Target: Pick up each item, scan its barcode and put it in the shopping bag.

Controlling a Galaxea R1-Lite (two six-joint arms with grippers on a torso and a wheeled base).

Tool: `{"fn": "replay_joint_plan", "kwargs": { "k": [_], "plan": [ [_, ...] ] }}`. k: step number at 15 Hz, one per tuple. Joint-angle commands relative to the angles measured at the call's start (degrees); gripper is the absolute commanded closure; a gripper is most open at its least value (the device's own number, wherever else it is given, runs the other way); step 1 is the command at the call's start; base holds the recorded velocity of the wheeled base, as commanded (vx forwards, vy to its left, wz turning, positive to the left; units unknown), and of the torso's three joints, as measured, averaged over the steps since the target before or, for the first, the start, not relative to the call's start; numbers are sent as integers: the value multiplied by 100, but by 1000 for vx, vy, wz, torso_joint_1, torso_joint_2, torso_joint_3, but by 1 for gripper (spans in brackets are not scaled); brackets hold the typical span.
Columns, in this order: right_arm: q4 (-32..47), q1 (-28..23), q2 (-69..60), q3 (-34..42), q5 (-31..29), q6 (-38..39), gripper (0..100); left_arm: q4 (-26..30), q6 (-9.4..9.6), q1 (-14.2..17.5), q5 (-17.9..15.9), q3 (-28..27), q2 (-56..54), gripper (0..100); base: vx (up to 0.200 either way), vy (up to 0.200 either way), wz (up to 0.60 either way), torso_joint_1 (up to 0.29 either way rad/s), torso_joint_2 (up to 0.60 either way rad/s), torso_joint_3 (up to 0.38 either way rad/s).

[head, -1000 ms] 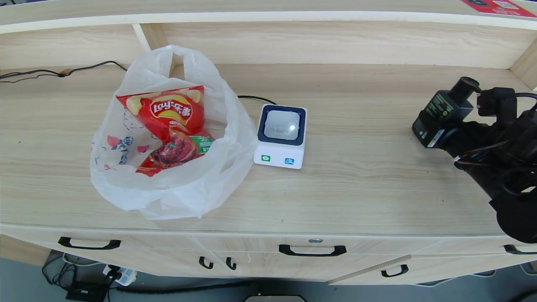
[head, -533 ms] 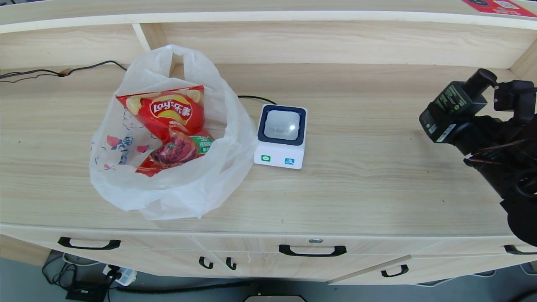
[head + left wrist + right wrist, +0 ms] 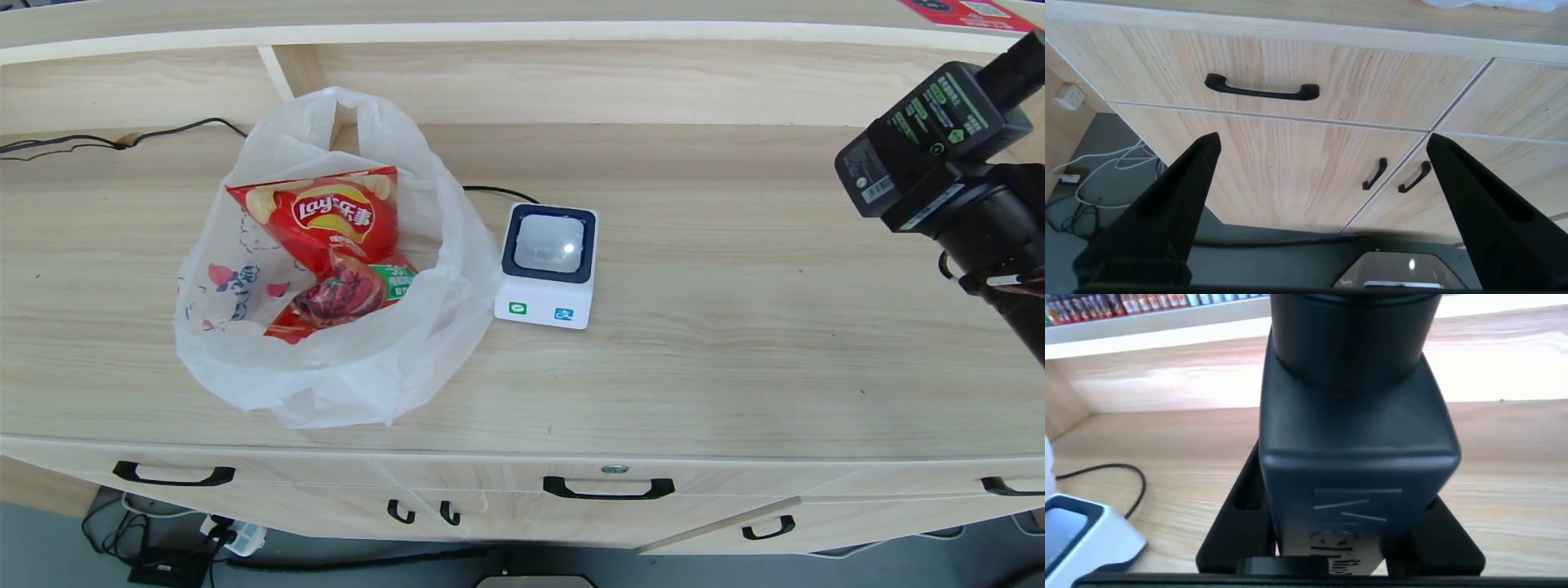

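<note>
A black square-sided bottle (image 3: 931,139) with a round cap hangs tilted above the counter's far right end, and my right gripper (image 3: 951,208) is shut on its lower part. The right wrist view shows the bottle (image 3: 1355,457) up close between the gripper (image 3: 1339,539) fingers. A white shopping bag (image 3: 326,384) lies open on the left of the counter, holding a red chips bag (image 3: 326,216) and a dark red packet (image 3: 343,294). The white scanner (image 3: 547,261) stands just right of the bag. My left gripper (image 3: 1323,147) is open, in front of the counter and facing the drawers.
A black cable (image 3: 498,193) runs behind the scanner, and another cable (image 3: 122,140) lies at the back left. A raised wooden back ledge (image 3: 571,73) borders the counter. Drawer handles (image 3: 1261,86) line the cabinet front. The scanner's corner (image 3: 1078,531) appears in the right wrist view.
My right arm has lifted the black bottle up and a little to the right, away from the counter surface. The bag, its contents and the scanner have not moved.
</note>
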Motion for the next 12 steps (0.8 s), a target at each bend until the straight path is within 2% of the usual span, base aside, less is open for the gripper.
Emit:
{"fn": "replay_joint_plan", "kwargs": {
  "k": [1,6,8,12],
  "plan": [
    [77,444,-648,167,-13,6,100,-7,0,-1,0,0,9,0,0,0,0,0,0,0],
    [1518,1753,-1808,325,-4,603,100,2,0,-1,0,0,9,0,0,0,0,0,0,0],
    [1835,2008,-1993,404,22,999,100,11,9,-1,0,0,9,0,0,0,0,0,0,0],
    [1852,2193,-1703,395,40,2018,100,11,9,-1,0,0,9,0,0,0,0,0,0,0]
  ]
}}
